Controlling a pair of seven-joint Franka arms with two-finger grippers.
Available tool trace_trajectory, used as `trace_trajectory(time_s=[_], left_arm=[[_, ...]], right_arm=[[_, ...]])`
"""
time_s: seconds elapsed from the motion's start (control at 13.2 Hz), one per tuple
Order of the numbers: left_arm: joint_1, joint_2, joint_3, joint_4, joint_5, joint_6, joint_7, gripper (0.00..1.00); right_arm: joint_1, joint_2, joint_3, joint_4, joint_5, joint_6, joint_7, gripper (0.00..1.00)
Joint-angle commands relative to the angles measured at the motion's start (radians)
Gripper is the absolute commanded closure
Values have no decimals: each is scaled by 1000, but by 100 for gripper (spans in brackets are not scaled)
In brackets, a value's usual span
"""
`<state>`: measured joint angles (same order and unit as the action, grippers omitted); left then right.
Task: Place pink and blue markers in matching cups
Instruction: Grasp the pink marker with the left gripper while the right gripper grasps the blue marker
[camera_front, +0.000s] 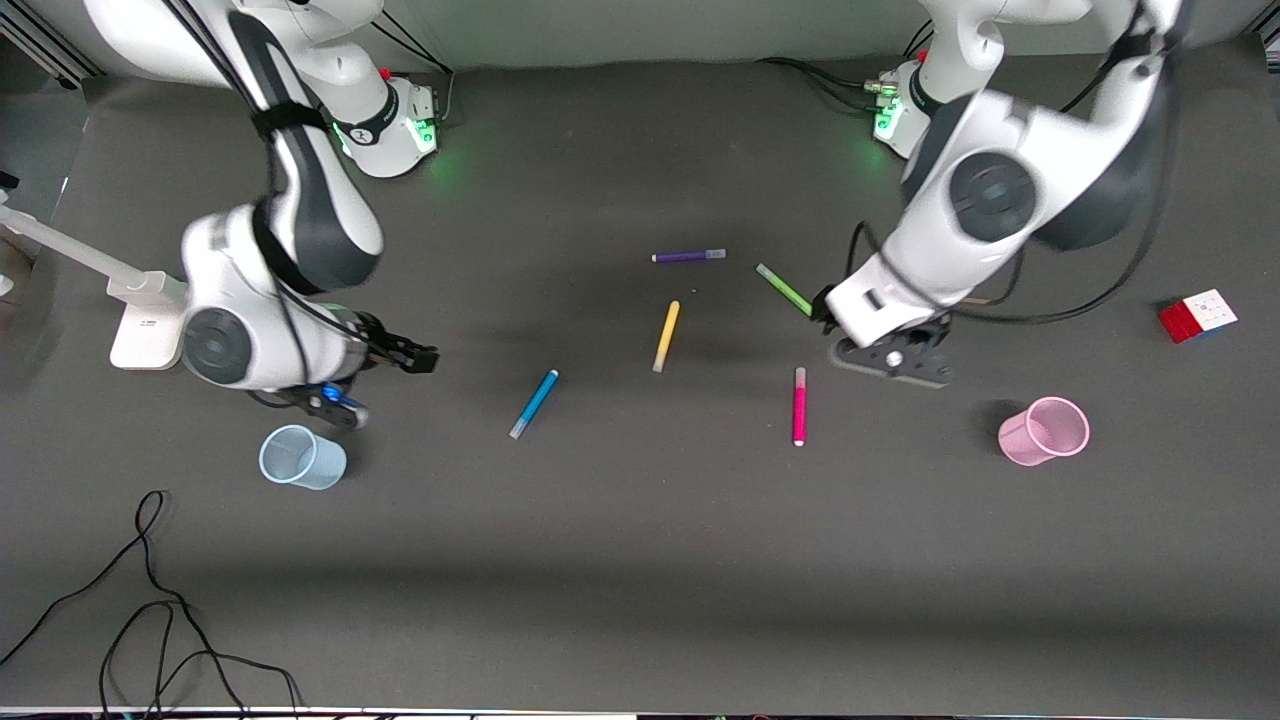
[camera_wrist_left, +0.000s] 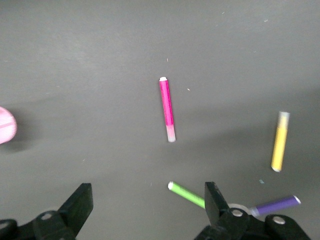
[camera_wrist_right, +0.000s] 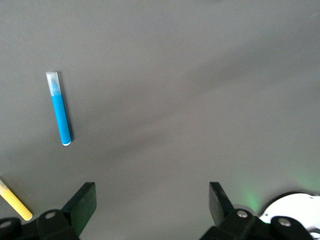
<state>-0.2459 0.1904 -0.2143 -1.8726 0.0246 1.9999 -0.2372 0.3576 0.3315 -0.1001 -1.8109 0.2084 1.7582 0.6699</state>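
Wrist views show both jaws wide, empty; front view alone shows blue cup (camera_front: 302, 457) w/ pink cup (camera_front: 1044, 431).

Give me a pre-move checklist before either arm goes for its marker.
1. Left tool open, holding nothing: ok.
2. Right tool open, holding nothing: ok.
3. Pink marker lying flat, apart from the other markers: ok.
4. Blue marker lying flat, apart from the yellow marker: ok.
5. Pink cup and blue cup mouths unobstructed: ok.
6. Left tool over the pink marker: not ok, it is over the green marker.
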Motion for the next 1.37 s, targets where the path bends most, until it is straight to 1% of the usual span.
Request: trace_trajectory(time_s=[0.0,0.08,0.15,0.3,0.38,0.53,0.61,0.76,0.99,1.06,1.14,1.22,1.29], left_arm=[[-55,111,10,-31,76,107,-105,1],[-59,153,10,-33,99,147,-129,1],[-61,185,10,-37,118,189,-154,1],[-73,233,10,-48,136,249,-168,1],[-75,257,12,-56,140,270,-180,1],[-75,303,12,-72,163,336,-194,1],[-73,325,13,-77,163,370,-208,1],[-75,354,15,-83,164,395,-226,1],[-73,377,16,-83,166,421,-228,1],[-73,379,16,-83,166,421,-228,4],[-73,380,16,-83,166,419,-228,10],[-72,380,16,-83,166,419,-228,21],[-72,379,16,-83,166,418,-229,33]], right_arm=[[26,52,-6,2,104,64,59,0],[44,73,-6,2,146,96,65,0],[61,99,-6,4,164,140,74,0],[110,155,-4,8,213,255,181,0],[156,185,-6,8,215,305,212,0],[194,230,-6,8,215,368,249,0],[208,241,-6,10,215,391,272,2],[221,273,-6,22,215,418,316,5],[225,336,-7,65,204,470,378,6],[244,348,-7,68,203,477,379,9],[251,357,-10,68,203,477,379,14],[251,359,-12,68,201,477,379,18],[253,360,-12,68,201,477,379,22]])
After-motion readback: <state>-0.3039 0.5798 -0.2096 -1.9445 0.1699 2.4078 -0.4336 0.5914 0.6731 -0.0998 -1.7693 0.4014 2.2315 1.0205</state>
